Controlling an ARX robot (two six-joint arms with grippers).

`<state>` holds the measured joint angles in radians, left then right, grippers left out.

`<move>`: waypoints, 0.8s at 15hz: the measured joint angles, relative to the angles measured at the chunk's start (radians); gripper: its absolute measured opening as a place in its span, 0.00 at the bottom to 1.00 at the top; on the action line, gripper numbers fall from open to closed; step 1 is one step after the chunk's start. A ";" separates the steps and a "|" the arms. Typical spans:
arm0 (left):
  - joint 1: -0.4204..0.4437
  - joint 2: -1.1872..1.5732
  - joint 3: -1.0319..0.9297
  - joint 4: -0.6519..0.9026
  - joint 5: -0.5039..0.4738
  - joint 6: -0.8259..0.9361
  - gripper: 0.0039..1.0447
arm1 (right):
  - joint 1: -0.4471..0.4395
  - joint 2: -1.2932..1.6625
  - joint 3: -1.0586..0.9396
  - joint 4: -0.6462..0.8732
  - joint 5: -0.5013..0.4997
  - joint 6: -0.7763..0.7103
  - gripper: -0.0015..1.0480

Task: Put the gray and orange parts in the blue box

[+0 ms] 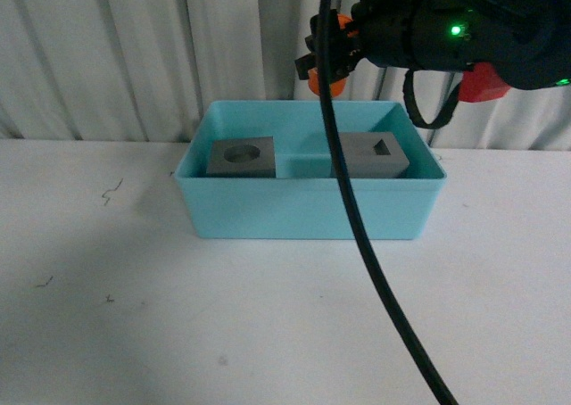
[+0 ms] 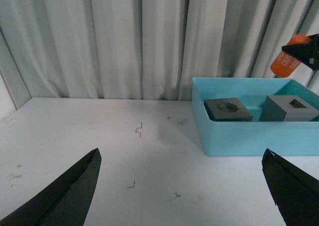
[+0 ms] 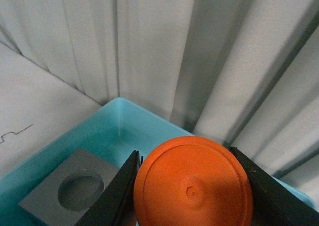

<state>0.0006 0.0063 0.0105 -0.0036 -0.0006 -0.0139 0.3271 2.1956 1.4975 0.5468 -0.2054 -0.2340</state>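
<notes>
The blue box [image 1: 303, 213] stands on the white table. Inside it lie two gray cubes: one with a round recess [image 1: 241, 158] at the left, one with a rectangular recess [image 1: 375, 153] at the right. My right gripper [image 1: 332, 59] is shut on the orange cylinder [image 1: 337, 82] and holds it in the air above the box's far wall. In the right wrist view the cylinder's round end [image 3: 193, 184] fills the space between the fingers, to the right of the round-recess cube [image 3: 75, 190]. My left gripper [image 2: 182, 186] is open and empty over bare table, left of the box [image 2: 249, 136].
A black cable [image 1: 357, 218] hangs across the front view in front of the box. Pale curtains [image 1: 134, 48] close the far side of the table. Small dark scraps [image 2: 139, 131] lie on the table left of the box.
</notes>
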 joint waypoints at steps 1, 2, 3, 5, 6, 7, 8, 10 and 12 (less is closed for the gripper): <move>0.000 0.000 0.000 0.000 0.000 0.000 0.94 | 0.008 0.050 0.056 -0.015 0.009 0.011 0.45; 0.000 0.000 0.000 0.000 0.000 0.000 0.94 | 0.012 0.090 0.088 -0.026 0.011 0.026 0.45; 0.000 0.000 0.000 0.000 0.000 0.000 0.94 | 0.013 0.123 0.108 -0.030 0.018 0.040 0.45; 0.000 0.000 0.000 0.000 0.000 0.000 0.94 | 0.013 0.176 0.133 -0.030 0.032 0.066 0.45; 0.000 0.000 0.000 0.000 0.000 0.000 0.94 | 0.013 0.196 0.141 -0.031 0.035 0.079 0.45; 0.000 0.000 0.000 0.000 0.000 0.000 0.94 | 0.013 0.208 0.147 -0.031 0.035 0.088 0.45; 0.000 0.000 0.000 0.000 0.000 0.000 0.94 | 0.013 0.220 0.157 -0.030 0.034 0.101 0.45; 0.000 0.000 0.000 0.000 0.000 0.000 0.94 | 0.012 0.254 0.184 -0.042 0.034 0.114 0.45; 0.000 0.000 0.000 0.000 0.000 0.000 0.94 | 0.012 0.303 0.200 -0.060 0.035 0.129 0.45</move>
<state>0.0006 0.0063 0.0105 -0.0036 -0.0006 -0.0139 0.3393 2.4985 1.6978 0.4866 -0.1703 -0.1047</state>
